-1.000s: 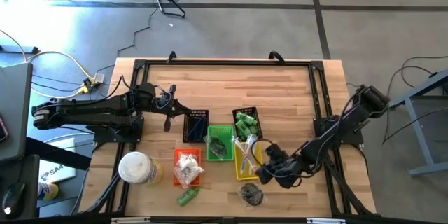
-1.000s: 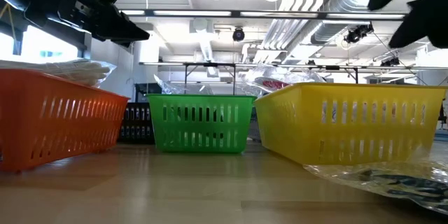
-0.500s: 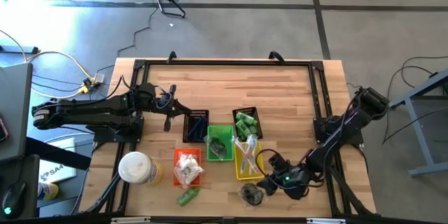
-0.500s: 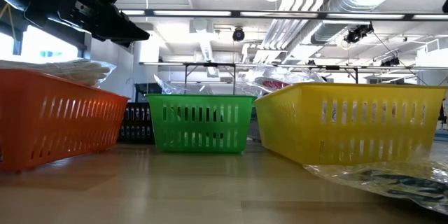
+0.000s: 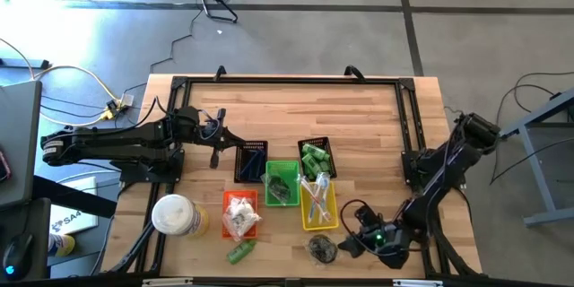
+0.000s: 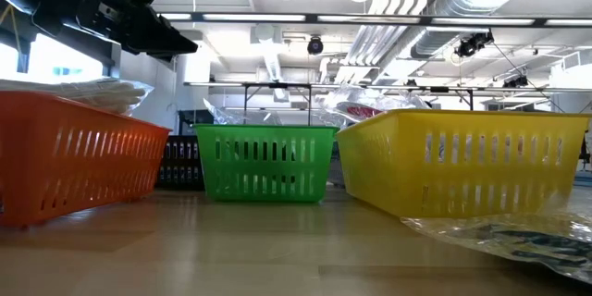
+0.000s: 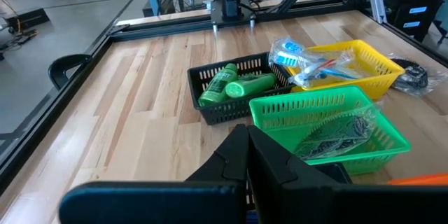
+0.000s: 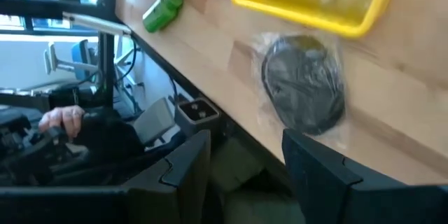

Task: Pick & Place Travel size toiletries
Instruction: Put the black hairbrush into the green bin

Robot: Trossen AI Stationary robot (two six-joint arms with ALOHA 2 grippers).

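Observation:
My right gripper hovers open by the table's near edge, just right of a dark round piece in clear wrap that lies flat on the wood; the same piece shows ahead of the fingers. A green bottle lies on its side near the front edge. Green tubes lie in a black basket, and wrapped sticks in the yellow basket. My left gripper waits shut at the left, beside another black basket.
A green basket and an orange basket stand in the cluster mid-table. A large round white-and-yellow container stands at the front left. A person's hand shows beyond the near edge. Bare wood lies along the far side.
My right gripper has swung from beside the yellow basket toward the table's near edge, rolling as it went, and now stands beside the dark wrapped piece. It has dropped out of the low view's top right corner.

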